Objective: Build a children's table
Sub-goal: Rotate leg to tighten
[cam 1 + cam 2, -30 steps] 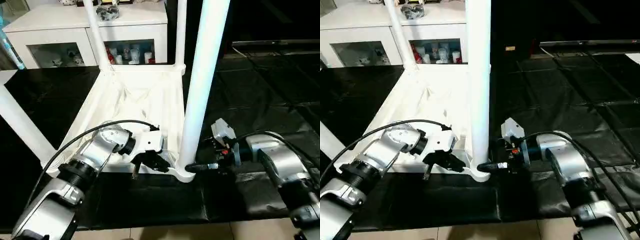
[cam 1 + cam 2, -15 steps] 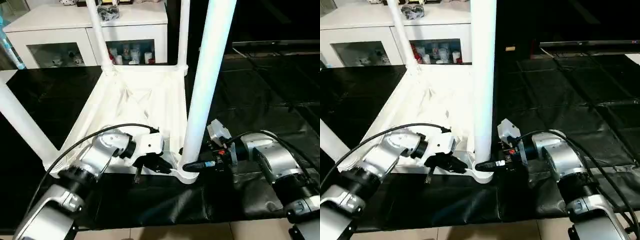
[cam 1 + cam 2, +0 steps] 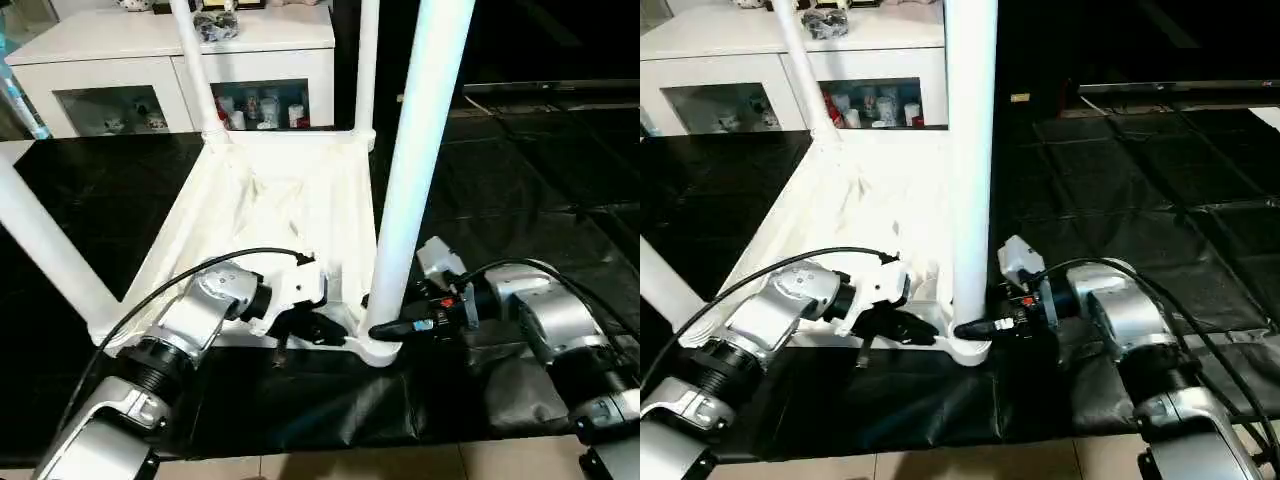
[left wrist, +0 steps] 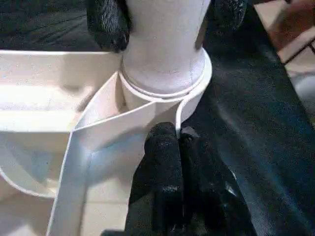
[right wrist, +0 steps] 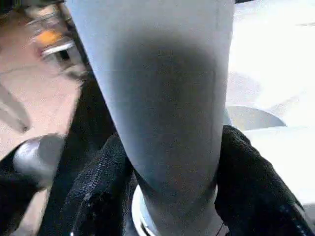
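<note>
**table upside down, both grippers at the near corner socket**

the children's table (image 3: 285,200) lies top-down on the black-covered desk (image 3: 520,190), ribbed underside up, legs standing upward. landmark: the near leg (image 3: 415,170), seated upright in the rounded corner socket (image 3: 375,350) at the desk's front edge.

left gripper (image 3: 318,328): jaws shut tight, black fingertips (image 4: 170,147) pressed together against the thin rim wall of the top, just beside the socket; from the left wrist view i cannot tell whether they pinch the wall or only touch it.

right gripper (image 3: 395,328): on the opposite side of the near leg, jaws half-wide with one black finger (image 5: 256,182) on each side of the leg's base, touching it just above the socket.

white cabinet (image 3: 180,60) with glass doors stands well beyond the near leg, behind the desk.
</note>
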